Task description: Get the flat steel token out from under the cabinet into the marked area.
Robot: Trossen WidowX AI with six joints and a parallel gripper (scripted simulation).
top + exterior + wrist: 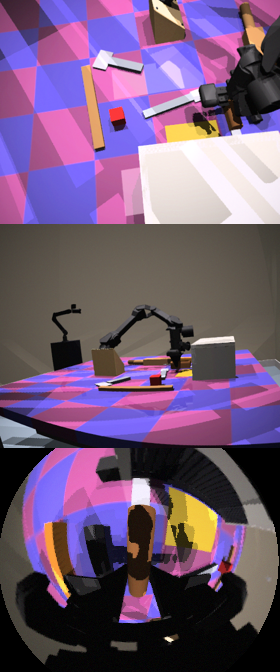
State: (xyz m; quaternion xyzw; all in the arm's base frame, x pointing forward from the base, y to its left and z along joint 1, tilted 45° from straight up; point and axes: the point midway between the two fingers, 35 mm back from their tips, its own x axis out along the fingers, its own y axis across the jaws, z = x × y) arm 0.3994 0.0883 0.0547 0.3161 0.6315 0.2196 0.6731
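Note:
My gripper (pixel 232 107) (pixel 176 365) (pixel 138 566) is shut on the brown handle of a tool (pixel 233 121) (pixel 181 364) (pixel 141 548), low over the table. The tool's flat pale blade (pixel 236 132) (pixel 140 490) points at the cabinet; in the top view its far part is hidden behind the cabinet top. The white cabinet (pixel 196 182) (pixel 214 361) stands in front of the gripper; its slotted front looks dark in the wrist view. The yellow marked area (pixel 179 133) (pixel 183 374) (pixel 206 533) lies beside the blade, partly in the gripper's shadow. I cannot make out the token.
A pale metal bar (pixel 171 106) (pixel 164 374) has its wider end by one finger in the top view. A red cube (pixel 116 115) (pixel 155 379) (pixel 225 567), a wooden stick (pixel 93 112) (pixel 134 388) and a T-shaped metal piece (pixel 126 64) lie farther off. A wooden piece (pixel 255 36) (pixel 60 548) lies opposite.

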